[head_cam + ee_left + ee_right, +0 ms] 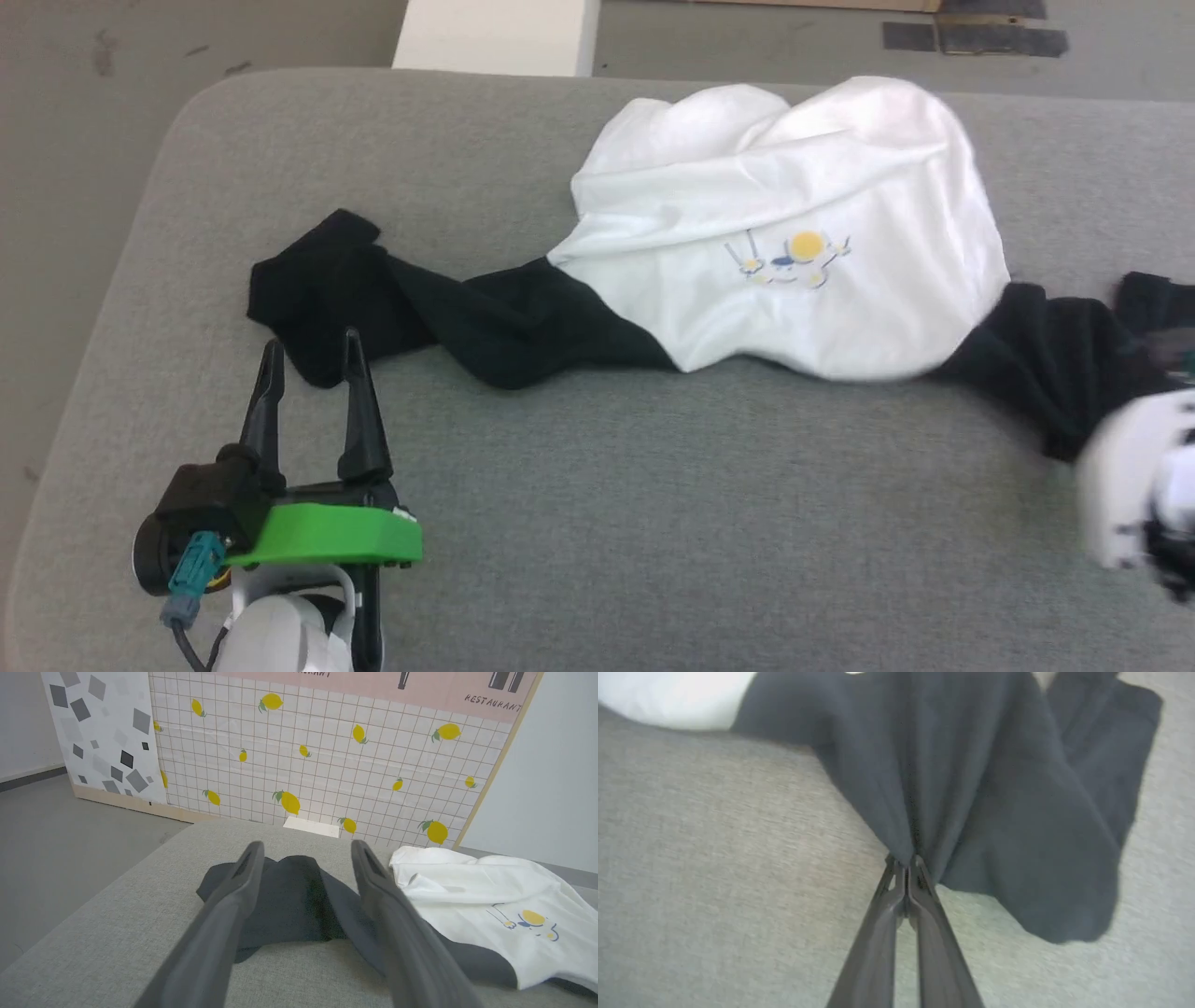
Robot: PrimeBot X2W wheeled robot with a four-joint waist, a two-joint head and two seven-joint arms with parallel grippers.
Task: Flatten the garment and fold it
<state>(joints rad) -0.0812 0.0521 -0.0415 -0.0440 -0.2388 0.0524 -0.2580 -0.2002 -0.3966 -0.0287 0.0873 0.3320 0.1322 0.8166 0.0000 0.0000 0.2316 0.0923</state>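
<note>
Left gripper (313,341) hangs over the near left of a grey cloth-covered cushion (653,523), its two dark fingers spread wide and holding nothing. Grey floor (56,187) runs round the cushion's rounded left corner, and a panel (327,765) printed with a grid and lemons stands beyond the far edge. The garment (794,187) lies crumpled across the middle and right of the cushion. Its left black sleeve (336,271) reaches toward the left gripper, the cuff bunched just beyond the fingertips; I cannot tell whether they touch. Further right comes the puffed white body, its small yellow-and-blue print facing up. Beyond it, the right black sleeve (1046,364) is pinched at its near edge by the right gripper (903,861), whose fingers press together on the cloth. A white box (495,37) stands on the floor past the far edge, well apart from the garment, and dark patches (980,37) mark the floor at far right.
</note>
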